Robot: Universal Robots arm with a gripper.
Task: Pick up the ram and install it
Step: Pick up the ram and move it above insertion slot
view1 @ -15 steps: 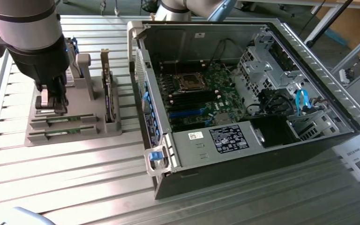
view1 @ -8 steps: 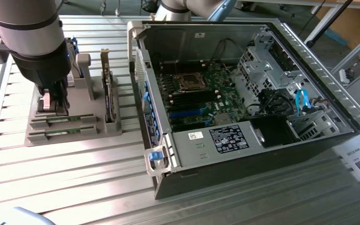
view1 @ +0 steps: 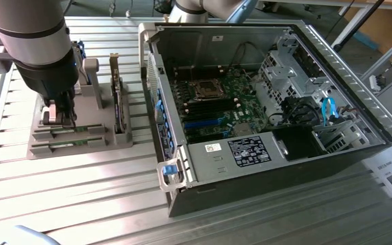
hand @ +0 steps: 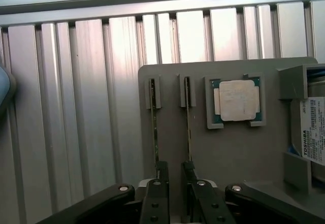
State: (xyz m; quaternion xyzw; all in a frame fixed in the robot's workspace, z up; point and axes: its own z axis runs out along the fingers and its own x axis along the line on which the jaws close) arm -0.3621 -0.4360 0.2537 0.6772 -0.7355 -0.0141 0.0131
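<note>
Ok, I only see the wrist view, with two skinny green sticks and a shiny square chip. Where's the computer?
Observer: The open computer case lies on the slatted table, on the exterior view's right of the gray holder.
Operator: Is anything else standing in the holder?
Observer: Yes, a dark expansion card stands upright on the holder's side nearest the case.
Operator: And where's the arm?
Observer: The gripper hangs low over the holder's side away from the case, at the ram sticks.

Exterior view: high, angled down, wide. Wrist view — straight down past the gripper (hand: 174, 169), close — shares the grey plastic holder (hand: 238, 153) (view1: 114, 143).
</note>
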